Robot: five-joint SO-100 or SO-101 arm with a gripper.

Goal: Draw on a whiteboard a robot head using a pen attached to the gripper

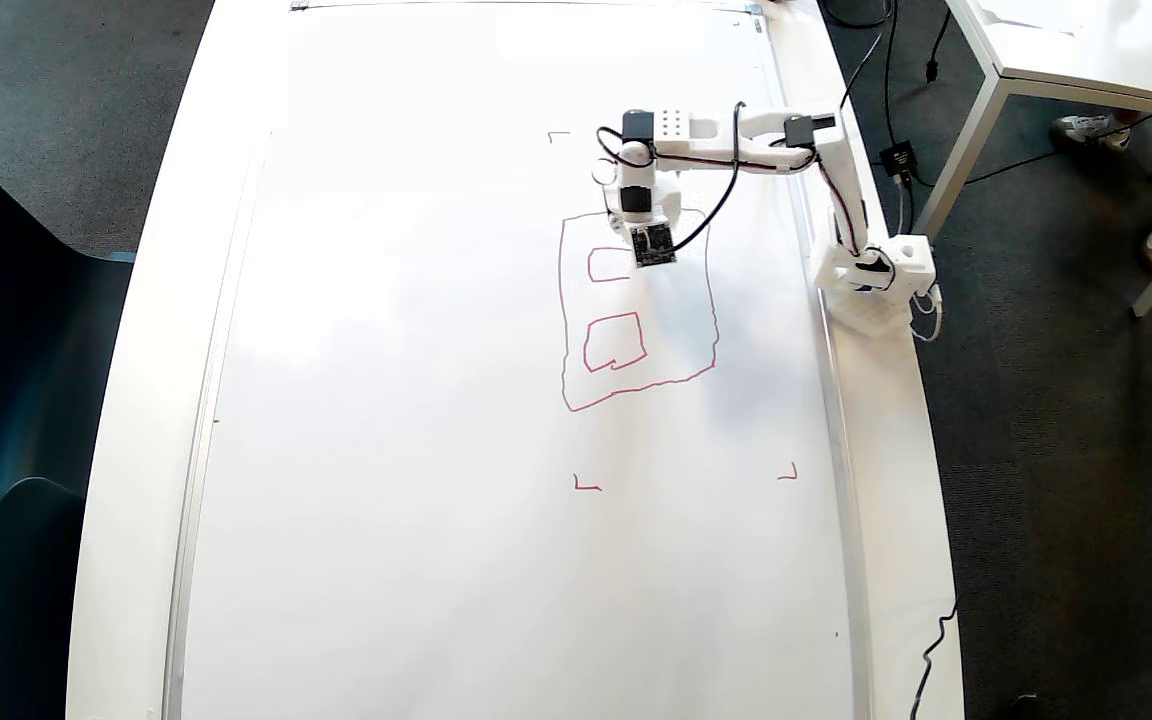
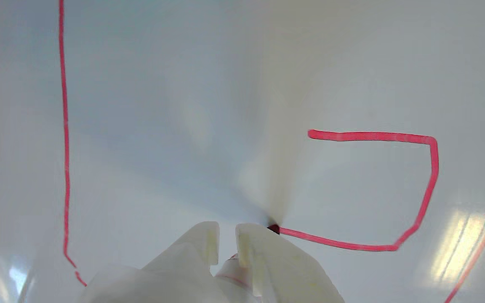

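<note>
The whiteboard (image 1: 416,400) covers most of the table. On it the robot head (image 1: 562,300) stands as a wobbly red rectangle holding one closed small square (image 1: 586,345) and, above it, a three-sided open square (image 1: 590,265). My gripper (image 1: 639,232) hangs over the rectangle's upper part, next to the open square's free ends. In the wrist view the gripper (image 2: 227,235) is shut on the pen (image 2: 233,257), whose dark red tip (image 2: 273,228) touches the board (image 2: 183,105) at the end of the open square's line (image 2: 373,136). The pen body is mostly hidden by the white fingers (image 2: 263,252).
The arm's base (image 1: 876,275) sits on the table's right strip, with black cables running off to the right. Small red corner marks (image 1: 586,485) (image 1: 788,475) (image 1: 558,134) lie around the drawing. A white side table (image 1: 1086,50) and shoes (image 1: 1086,130) are top right, a dark chair (image 1: 16,400) left.
</note>
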